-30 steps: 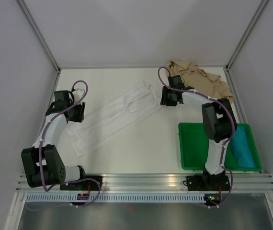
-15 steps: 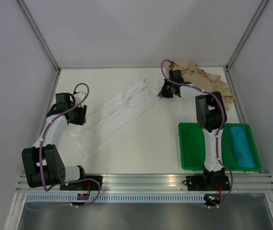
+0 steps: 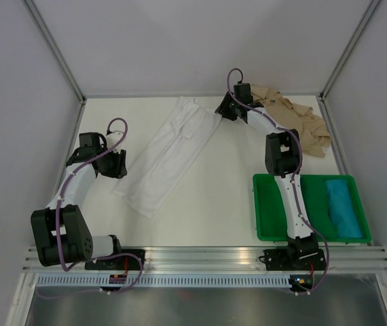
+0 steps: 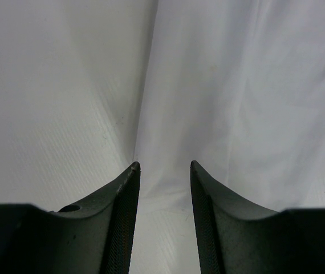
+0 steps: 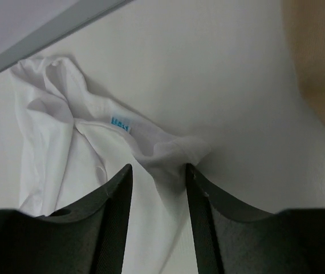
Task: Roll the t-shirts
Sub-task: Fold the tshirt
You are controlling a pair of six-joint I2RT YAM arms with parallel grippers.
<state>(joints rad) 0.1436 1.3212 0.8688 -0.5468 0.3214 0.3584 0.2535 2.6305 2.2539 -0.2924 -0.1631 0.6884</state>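
The right gripper (image 5: pixel 159 166) is part open at a bunched fold at one end of the white t-shirt (image 3: pixel 170 153), while the left gripper (image 4: pixel 163 164) stands half open over the other end, seemingly holding nothing.

The white shirt (image 4: pixel 236 85) runs off the top and right edges of the left wrist view, the tan shirt (image 5: pixel 322 57) is cut by the right wrist view's edge, the blue label (image 5: pixel 120 123) is too small to read, and the right claw (image 5: pixel 159 167) stands open at the bunched fold.

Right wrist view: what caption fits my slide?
Right tool stands open over white t-shirt at its bunched edge; tan t-shirt nearby.
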